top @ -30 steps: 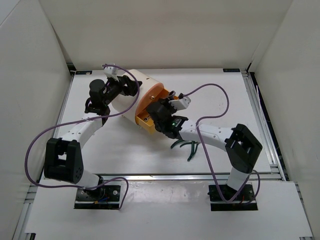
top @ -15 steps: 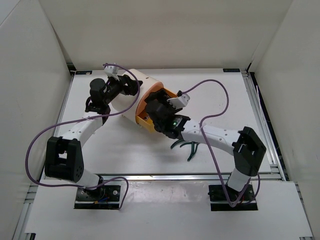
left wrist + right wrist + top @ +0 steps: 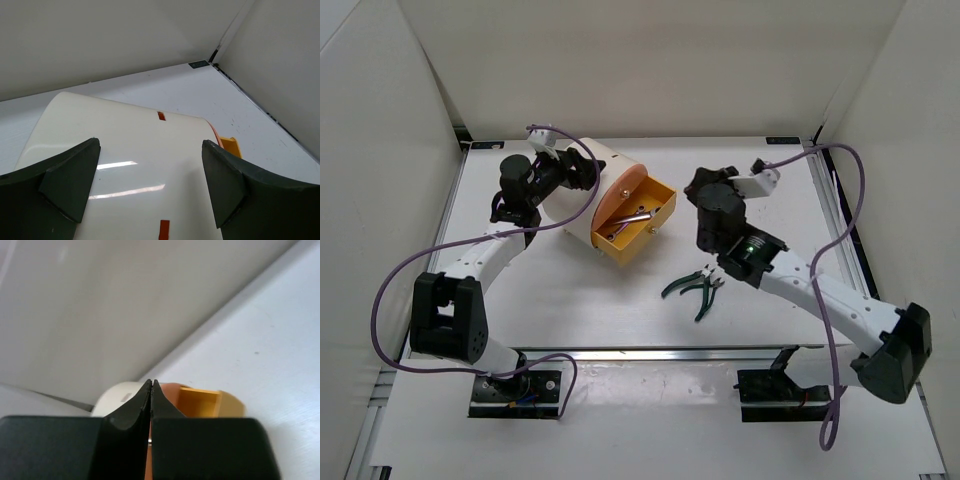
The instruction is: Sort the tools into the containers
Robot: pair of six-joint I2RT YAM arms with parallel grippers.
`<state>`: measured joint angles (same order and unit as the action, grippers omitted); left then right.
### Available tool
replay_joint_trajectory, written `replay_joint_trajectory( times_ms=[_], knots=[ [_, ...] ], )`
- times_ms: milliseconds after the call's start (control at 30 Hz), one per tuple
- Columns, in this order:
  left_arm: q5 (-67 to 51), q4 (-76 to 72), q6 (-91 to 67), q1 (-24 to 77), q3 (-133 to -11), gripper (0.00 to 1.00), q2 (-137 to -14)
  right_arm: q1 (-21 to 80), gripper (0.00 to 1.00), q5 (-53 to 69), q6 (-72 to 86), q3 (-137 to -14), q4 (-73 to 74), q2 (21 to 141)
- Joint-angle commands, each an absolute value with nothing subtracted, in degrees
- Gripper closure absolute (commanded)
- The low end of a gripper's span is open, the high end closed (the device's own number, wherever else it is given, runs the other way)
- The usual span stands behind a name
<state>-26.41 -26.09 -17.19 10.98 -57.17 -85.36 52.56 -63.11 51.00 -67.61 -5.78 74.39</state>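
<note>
A cream drum cabinet (image 3: 582, 190) lies on its side, its orange face (image 3: 620, 195) turned right. One yellow-orange drawer (image 3: 642, 222) stands pulled out with a silver tool (image 3: 638, 215) lying inside. Green-handled pliers (image 3: 695, 288) lie on the table in front of it. My left gripper (image 3: 568, 176) is open, its wide jaws spread over the drum's curved wall (image 3: 125, 150). My right gripper (image 3: 700, 190) is shut and empty, just right of the drawer. In the right wrist view its closed tips (image 3: 151, 382) point at the drum (image 3: 117, 395) and drawer (image 3: 200, 402).
White walls enclose the table (image 3: 770, 200) on three sides, with a metal rail (image 3: 840, 230) along the right edge. Purple cables (image 3: 410, 270) loop off both arms. A corner of the drawer (image 3: 229, 146) shows past the drum in the left wrist view.
My right arm has drawn back to the right from the drum's face, uncovering the open drawer with the silver tool in it. The left arm has not moved.
</note>
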Motion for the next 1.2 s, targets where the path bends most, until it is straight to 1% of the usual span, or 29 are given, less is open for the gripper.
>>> replay_joint_trajectory(
  times_ms=[0,33,67,167,200,367,600,767,933,1000,1133,1167],
  knots=[
    [-27.1,-8.3,-18.8,11.1,-53.7,0.06,-89.2,49.1,1.00,-53.8,56.6,-59.8,5.6,71.6],
    [-27.1,-8.2,-18.6,11.1,-53.7,0.06,-88.9,47.1,1.00,-47.2,56.9,-58.1,6.3,71.0],
    [-26.7,-8.2,-18.5,11.1,-53.4,0.06,-89.3,46.4,1.00,-43.6,56.6,-54.8,5.6,70.8],
    [-26.4,-7.9,-18.2,11.1,-53.3,0.06,-89.1,44.3,1.00,-31.7,55.2,-51.3,2.8,71.9],
    [-26.0,-7.9,-18.0,11.0,-53.2,0.06,-89.1,44.3,1.00,-29.6,55.0,-50.3,1.6,73.3],
    [-25.5,-7.9,-18.0,11.1,-52.4,0.07,-89.3,44.3,1.00,-23.7,53.3,-52.0,-2.1,79.7],
    [-25.0,-8.4,-18.5,11.1,-51.7,0.08,-90.5,44.1,1.00,-16.9,52.7,-59.7,-5.6,90.7],
    [-25.3,-9.6,-19.5,11.1,-50.9,0.09,-90.7,44.1,1.00,-11.8,52.0,-67.7,-7.6,98.6],
    [-25.7,-9.8,-19.6,11.1,-51.0,0.09,-90.7,44.1,1.00,-6.5,52.4,-71.7,-11.3,102.3],
    [-25.8,-9.9,-19.7,11.4,-50.8,0.09,-90.7,43.6,0.98,-4.6,52.4,-71.9,-13.3,103.7],
    [-25.7,-9.8,-19.6,11.5,-50.9,0.09,-91.1,40.3,0.93,5.9,56.2,-70.6,-18.5,105.0],
    [-25.7,-9.1,-19.5,11.5,-51.3,0.09,-90.6,39.7,0.92,7.0,56.8,-68.6,-20.2,104.8]
  ],
)
